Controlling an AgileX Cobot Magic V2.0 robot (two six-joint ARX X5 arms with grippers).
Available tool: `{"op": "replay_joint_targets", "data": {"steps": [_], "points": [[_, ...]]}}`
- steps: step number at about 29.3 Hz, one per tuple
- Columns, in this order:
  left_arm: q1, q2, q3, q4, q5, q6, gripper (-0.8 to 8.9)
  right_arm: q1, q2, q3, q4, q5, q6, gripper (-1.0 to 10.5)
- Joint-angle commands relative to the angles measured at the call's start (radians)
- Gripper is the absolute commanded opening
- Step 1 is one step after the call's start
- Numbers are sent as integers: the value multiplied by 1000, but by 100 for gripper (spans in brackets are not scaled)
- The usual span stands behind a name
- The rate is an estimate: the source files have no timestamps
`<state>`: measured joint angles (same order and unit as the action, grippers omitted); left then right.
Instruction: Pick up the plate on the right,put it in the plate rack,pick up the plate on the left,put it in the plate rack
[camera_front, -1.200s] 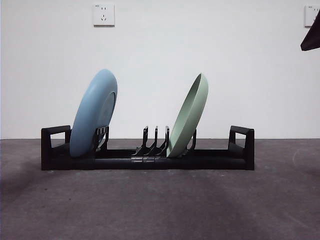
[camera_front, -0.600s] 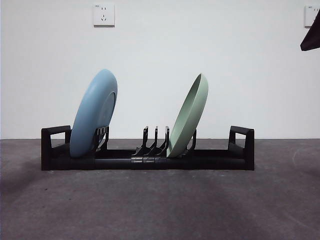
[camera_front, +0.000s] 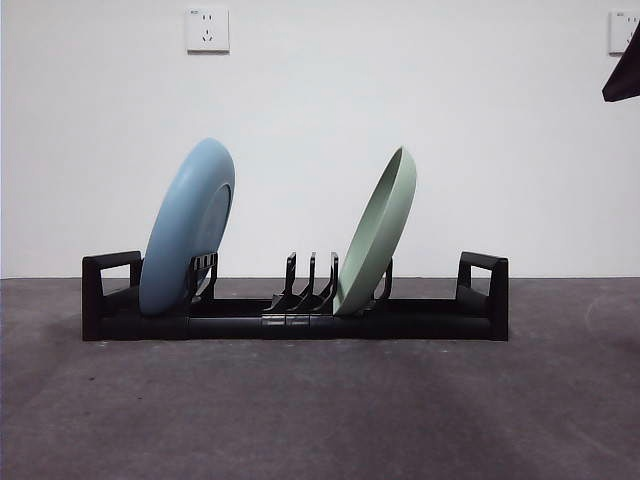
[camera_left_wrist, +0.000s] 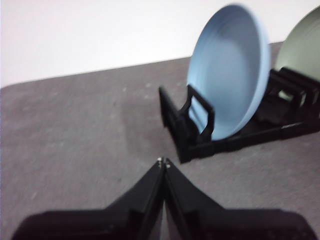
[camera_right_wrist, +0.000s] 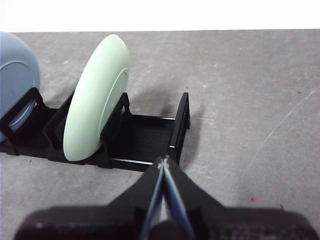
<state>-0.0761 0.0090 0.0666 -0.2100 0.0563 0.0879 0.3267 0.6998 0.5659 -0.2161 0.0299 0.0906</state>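
— Plates first: where are they?

— Both stand in the plate rack (camera_front: 295, 318), the long black one lying across the grey bench (camera_front: 320, 410). The blue plate (camera_front: 188, 226) sits near the rack's left end, just inside the left handle loop (camera_front: 110, 283), and it tilts with its top toward the right. The green plate (camera_front: 377, 231) stands right of the middle, tilted the same way.

— Do the plates touch each other?

— No, they are well apart. Three bare dividers (camera_front: 312, 281) rise between them, and the stretch of rack between the green plate and the right handle loop (camera_front: 485, 283) carries nothing.

— And the arms?

— Neither one touches anything. From the front, only a black tip (camera_front: 622, 78) shows at the top right corner; which arm it belongs to, I cannot tell from there. Going by the wrist cameras, the left gripper (camera_left_wrist: 163, 161) hangs over bare bench off the rack's left end, near the handle loop and the blue plate (camera_left_wrist: 231, 67). Its fingers (camera_left_wrist: 150, 185) are pressed together tip to tip and grasp nothing.

— The right one?

— The right gripper (camera_right_wrist: 163, 161) hovers off the right end of the rack (camera_right_wrist: 135, 137), with the green plate (camera_right_wrist: 97, 95) a little further along it. Its fingers (camera_right_wrist: 152, 187) are likewise closed against each other, with nothing between them.

— Anything else in the room?

— A white wall behind, with a socket plate (camera_front: 207, 29) high on the left and part of another (camera_front: 620, 30) at the right edge.
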Motion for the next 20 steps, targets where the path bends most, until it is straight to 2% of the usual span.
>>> {"op": "replay_joint_targets", "data": {"steps": [1,20], "points": [[23,-7,-38,23,2,-10,-3,1,0,-6,5,3,9,5],[45,-7,-61,23,-3,-23,-3,1,0,-6,5,3,9,5]]}}
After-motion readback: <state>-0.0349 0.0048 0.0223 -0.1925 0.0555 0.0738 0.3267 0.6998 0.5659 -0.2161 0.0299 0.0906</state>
